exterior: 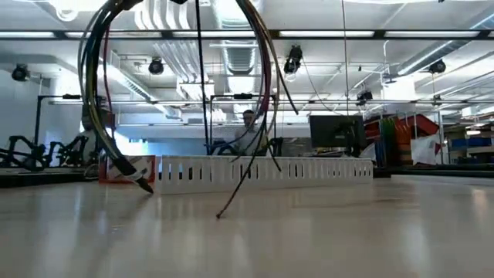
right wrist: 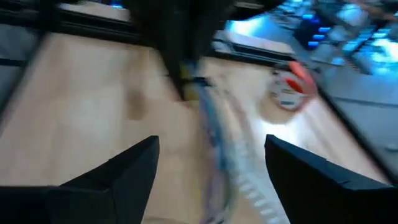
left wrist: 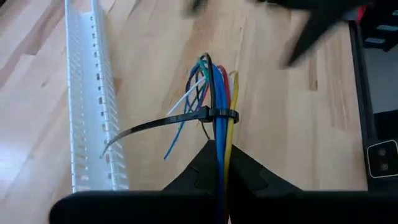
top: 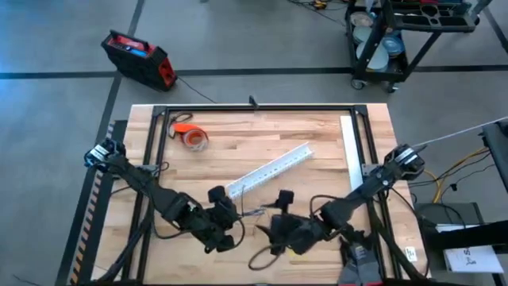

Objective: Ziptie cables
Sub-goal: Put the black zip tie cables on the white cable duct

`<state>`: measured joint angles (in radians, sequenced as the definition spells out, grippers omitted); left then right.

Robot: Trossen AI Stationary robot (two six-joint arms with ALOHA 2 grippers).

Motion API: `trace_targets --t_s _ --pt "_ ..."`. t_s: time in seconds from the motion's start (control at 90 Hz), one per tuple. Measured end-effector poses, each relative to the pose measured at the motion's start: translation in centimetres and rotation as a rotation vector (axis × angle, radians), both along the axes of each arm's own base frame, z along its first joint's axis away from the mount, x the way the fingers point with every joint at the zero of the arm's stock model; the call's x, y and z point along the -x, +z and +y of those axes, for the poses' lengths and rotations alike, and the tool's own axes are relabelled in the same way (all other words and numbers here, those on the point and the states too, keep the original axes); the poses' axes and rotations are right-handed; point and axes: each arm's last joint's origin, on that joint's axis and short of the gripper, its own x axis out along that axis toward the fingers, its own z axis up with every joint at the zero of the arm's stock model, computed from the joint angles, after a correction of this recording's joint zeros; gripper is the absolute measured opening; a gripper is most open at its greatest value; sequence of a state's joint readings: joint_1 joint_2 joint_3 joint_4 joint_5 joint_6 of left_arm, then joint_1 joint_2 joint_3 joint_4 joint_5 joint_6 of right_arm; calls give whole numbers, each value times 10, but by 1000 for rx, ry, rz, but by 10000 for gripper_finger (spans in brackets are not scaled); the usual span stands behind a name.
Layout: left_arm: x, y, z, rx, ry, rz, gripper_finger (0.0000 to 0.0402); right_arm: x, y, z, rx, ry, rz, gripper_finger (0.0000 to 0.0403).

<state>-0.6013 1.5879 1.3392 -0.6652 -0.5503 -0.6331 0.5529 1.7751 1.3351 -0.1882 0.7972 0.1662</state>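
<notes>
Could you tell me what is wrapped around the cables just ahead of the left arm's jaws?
The ziptie is looped around the cables, its loose tail trailing toward the white slotted channel. The left gripper is shut on the bundle, hiding the wires behind it.

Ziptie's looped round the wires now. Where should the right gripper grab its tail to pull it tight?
Probably near the free end of the ziptie, where the tail sticks sideways from the cables toward the white channel. There it hangs clear of the wires, so come across it with the fingers either side of the flat strip. The left gripper holds the bundle just below the loop; the right gripper is open.
</notes>
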Motion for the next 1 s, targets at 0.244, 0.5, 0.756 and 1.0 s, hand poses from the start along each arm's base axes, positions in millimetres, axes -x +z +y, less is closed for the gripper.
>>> trace_targets --t_s 0.244,0.5,0.756,1.0 --pt "-5 -2 8 22 65 -11 0 -15 -24 -18 101 -72 60 218" --pt "-15 -14 20 16 84 -54 0 -8 -29 -27 243 -133 153 55" --pt "-35 -13 33 -5 54 -216 9 18 -20 -44 369 -165 360 5" --pt "-52 -21 62 10 66 -191 36 45 -1 -68 459 -207 543 2"
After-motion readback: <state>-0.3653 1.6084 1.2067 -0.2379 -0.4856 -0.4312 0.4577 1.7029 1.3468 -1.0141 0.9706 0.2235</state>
